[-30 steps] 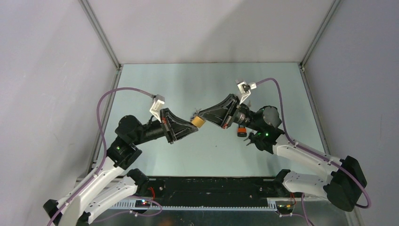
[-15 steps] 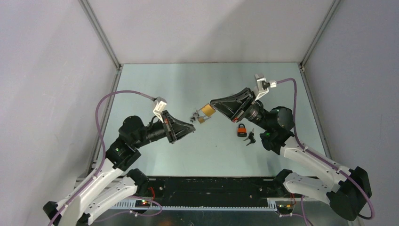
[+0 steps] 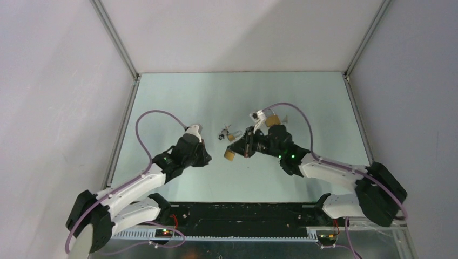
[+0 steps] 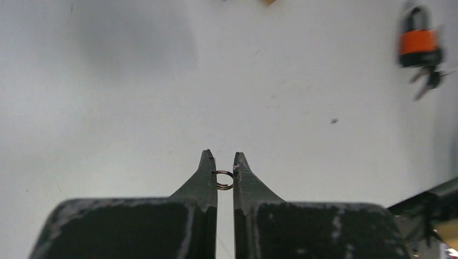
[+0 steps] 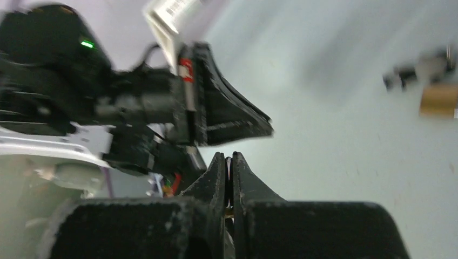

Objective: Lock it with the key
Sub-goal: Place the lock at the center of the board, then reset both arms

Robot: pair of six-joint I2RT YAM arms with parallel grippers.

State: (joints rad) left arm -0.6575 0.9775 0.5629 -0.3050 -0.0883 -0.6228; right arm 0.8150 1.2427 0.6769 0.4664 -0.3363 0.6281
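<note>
My right gripper [image 3: 238,150] is shut and holds a small brass padlock [image 3: 230,155] at its tip, well above the table. In the right wrist view the right gripper [image 5: 227,156] shows only a thin brass sliver between its pressed jaws. My left gripper [image 3: 207,158] sits a short way left of that padlock, apart from it. In the left wrist view the left gripper [image 4: 223,154] is shut on a small wire key ring [image 4: 225,179]. The key itself is hidden.
A second brass padlock [image 3: 232,137] with a bunch of keys [image 3: 223,132] lies on the table just beyond the grippers. An orange padlock [image 4: 420,43] with dark keys [image 4: 429,81] lies further right, hidden under the right arm in the top view.
The left gripper stayed shut and drew back toward its base. The right arm lifted the brass padlock away, then swung it down and nearer, covering the orange padlock.
</note>
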